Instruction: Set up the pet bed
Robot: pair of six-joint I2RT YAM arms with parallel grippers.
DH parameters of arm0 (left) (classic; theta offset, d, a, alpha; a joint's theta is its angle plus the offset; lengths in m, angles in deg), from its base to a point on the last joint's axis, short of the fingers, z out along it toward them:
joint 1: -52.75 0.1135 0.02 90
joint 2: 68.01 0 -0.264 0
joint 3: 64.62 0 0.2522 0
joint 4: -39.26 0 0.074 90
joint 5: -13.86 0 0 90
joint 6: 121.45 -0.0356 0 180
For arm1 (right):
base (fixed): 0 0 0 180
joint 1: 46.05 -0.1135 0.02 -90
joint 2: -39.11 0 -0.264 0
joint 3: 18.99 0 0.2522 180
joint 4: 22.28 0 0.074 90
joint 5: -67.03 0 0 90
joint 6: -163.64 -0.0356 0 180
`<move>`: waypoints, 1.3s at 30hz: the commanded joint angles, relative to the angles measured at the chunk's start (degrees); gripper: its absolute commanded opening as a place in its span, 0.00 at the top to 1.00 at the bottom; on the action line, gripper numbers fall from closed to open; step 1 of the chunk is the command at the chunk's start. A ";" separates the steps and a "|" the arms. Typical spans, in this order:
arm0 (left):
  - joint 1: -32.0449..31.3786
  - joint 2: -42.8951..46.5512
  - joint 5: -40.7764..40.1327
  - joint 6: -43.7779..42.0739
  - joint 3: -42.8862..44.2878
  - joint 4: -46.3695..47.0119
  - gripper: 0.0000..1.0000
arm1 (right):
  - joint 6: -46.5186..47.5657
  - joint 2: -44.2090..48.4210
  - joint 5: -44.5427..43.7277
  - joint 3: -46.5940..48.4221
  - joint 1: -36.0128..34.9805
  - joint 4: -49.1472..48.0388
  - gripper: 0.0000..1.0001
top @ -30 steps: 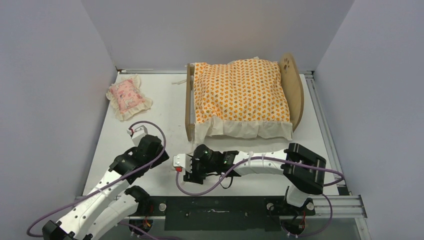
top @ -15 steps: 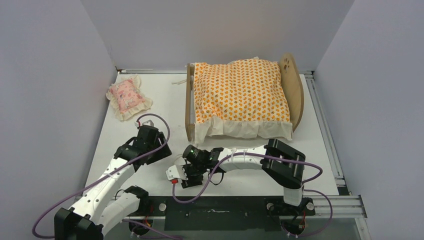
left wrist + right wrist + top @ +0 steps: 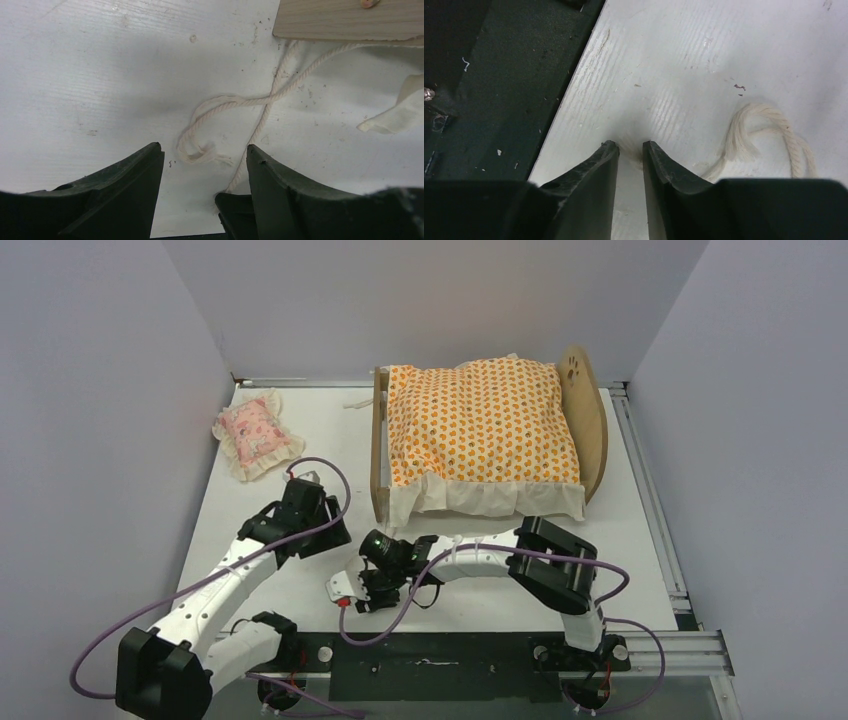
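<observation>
The pet bed stands at the back right, a plywood frame with a paw-print headboard on the right and a low footboard on the left. An orange-patterned cushion lies on it. My left gripper hovers just left of the footboard's near end, open. In the left wrist view, the gripper has a frayed white rope on the table just ahead of its fingertips, leading to the bed's wooden corner. My right gripper points down by the table's near edge. Its jaws stand narrowly apart with a frayed rope end between them.
A small pink frilled pillow lies at the back left. A rope end rests right of the right gripper. A white fabric strip trails from the bed. Black base rail borders the near edge. Grey walls enclose three sides.
My left gripper has moved up and to the right toward the footboard's near end. My right gripper has pulled left and back toward the table's near edge.
</observation>
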 commanded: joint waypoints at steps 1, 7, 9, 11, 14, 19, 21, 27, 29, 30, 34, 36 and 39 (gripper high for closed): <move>0.44 -1.64 2.41 -2.23 3.08 4.38 0.40 | -1.10 -2.26 0.30 0.56 0.21 -1.92 0.84; 0.21 -3.70 7.53 -1.09 1.55 10.62 0.41 | -13.76 4.83 1.09 -8.71 4.05 -13.32 0.95; -0.18 -4.50 8.50 0.15 0.84 13.19 0.41 | -20.68 8.15 1.26 -14.10 5.79 -22.74 0.95; -0.98 -5.50 9.02 1.60 0.22 15.91 0.41 | -28.02 10.60 0.46 -19.42 7.42 -32.61 0.95; -3.22 -7.12 9.02 3.93 -0.50 20.25 0.41 | -36.67 12.85 -2.54 -25.68 8.89 -43.75 0.95; -8.27 -9.69 3.71 8.52 -2.23 26.69 0.43 | -47.60 14.24 -7.24 -32.42 9.84 -57.98 0.95; -9.91 -10.77 0.53 10.28 -3.15 29.17 0.45 | -49.63 14.06 -7.88 -33.31 9.86 -60.55 0.95; -12.81 -14.35 -10.07 11.74 -4.18 33.31 0.56 | -51.90 14.37 -7.97 -34.75 9.77 -62.73 0.95; -13.04 -15.43 -11.40 11.51 -4.64 35.00 0.59 | -51.98 14.77 -7.92 -35.13 9.73 -62.60 0.95; -13.21 -16.20 -11.73 11.43 -4.69 35.78 0.60 | -52.03 14.98 -7.92 -35.35 9.71 -62.50 0.95; -13.81 -19.49 -11.96 11.25 -4.22 38.08 0.62 | -52.07 15.71 -7.49 -35.98 9.52 -62.26 0.95; -14.26 -21.06 -12.25 11.14 -3.79 38.62 0.62 | -52.01 16.06 -7.31 -36.25 9.26 -61.83 0.95; -14.87 -23.22 -13.20 10.92 -3.43 39.62 0.62 | -51.81 16.66 -6.95 -36.47 8.93 -61.02 0.95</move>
